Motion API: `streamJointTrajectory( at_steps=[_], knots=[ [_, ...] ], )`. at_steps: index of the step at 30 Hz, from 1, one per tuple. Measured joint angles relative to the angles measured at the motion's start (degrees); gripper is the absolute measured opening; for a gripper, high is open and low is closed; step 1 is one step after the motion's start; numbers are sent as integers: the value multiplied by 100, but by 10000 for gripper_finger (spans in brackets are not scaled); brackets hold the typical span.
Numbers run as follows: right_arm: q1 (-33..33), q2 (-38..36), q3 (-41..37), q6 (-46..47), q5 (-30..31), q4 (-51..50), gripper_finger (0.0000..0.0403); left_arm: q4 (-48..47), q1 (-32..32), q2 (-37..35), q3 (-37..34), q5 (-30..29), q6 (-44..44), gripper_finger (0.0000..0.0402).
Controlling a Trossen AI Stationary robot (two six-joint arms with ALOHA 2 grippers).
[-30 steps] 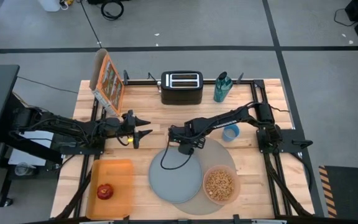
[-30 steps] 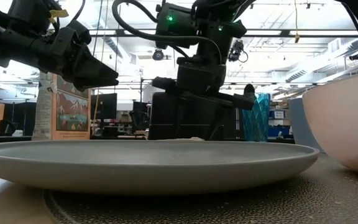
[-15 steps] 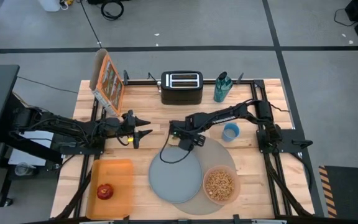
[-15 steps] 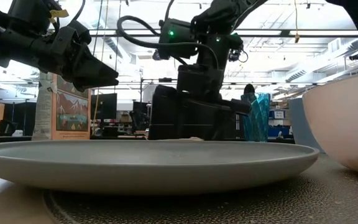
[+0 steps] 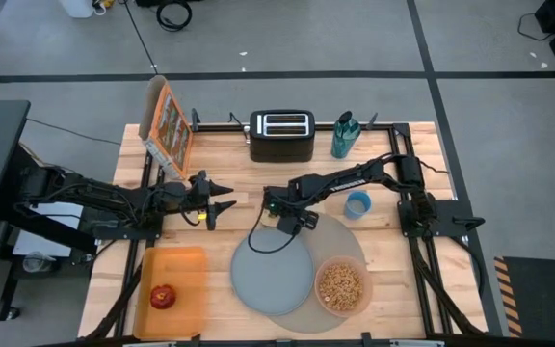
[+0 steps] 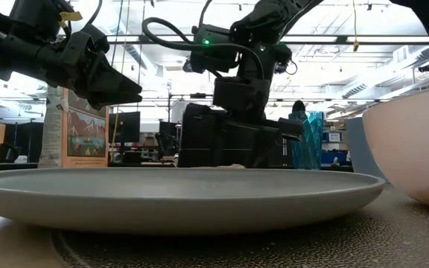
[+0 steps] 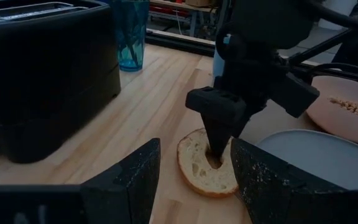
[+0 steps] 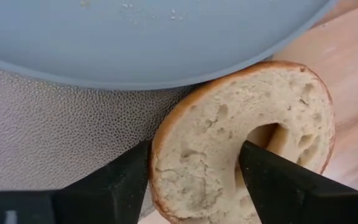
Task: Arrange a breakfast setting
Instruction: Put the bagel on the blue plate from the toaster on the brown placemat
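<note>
1. Here, my right claw (image 5: 284, 223) points straight down over the bagel half (image 8: 241, 168), fingers parted, one finger (image 7: 218, 134) dipping into its hole and the other past its outer rim; whether they pinch the bread I cannot tell.
2. The bagel half lies cut side up on the wooden table (image 5: 229, 173), its edge touching the grey mat (image 8: 48, 137) just beside the grey-blue plate (image 5: 271, 272), at about twelve o'clock from the plate.
3. At four o'clock from my claw sits the pink bowl (image 5: 341, 284) of cereal on the mat; at two o'clock, the small blue cup (image 5: 357, 204).
4. At twelve o'clock stands the black toaster (image 5: 281, 134).
5. My left claw (image 5: 222, 201) hovers at nine o'clock, half open and empty.
6. At seven o'clock, the red apple (image 5: 163, 296) rests on the orange tray (image 5: 186, 265).
</note>
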Motion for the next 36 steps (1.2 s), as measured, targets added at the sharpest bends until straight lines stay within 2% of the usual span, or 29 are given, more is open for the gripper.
streamJointTrajectory(
  at_steps=[7, 16, 21, 27, 36],
  knots=[
    [-27, -35, -201, -12, 160, 238, 223, 0, -112, 0, 0, 0, 7, 203],
    [-28, -13, 0, -4, 365, 107, 218, -2, -168, 0, 0, 0, 23, 203],
    [-37, -11, 193, 9, 707, -101, 213, -7, -168, 0, 0, 0, 24, 203],
    [41, -11, 494, 115, 1081, -559, 211, -10, -168, 0, 0, 0, 24, 203],
    [598, -13, 1394, 1202, 1177, -1761, 210, -72, -168, -1, 0, -2, 116, 203]
  ],
)
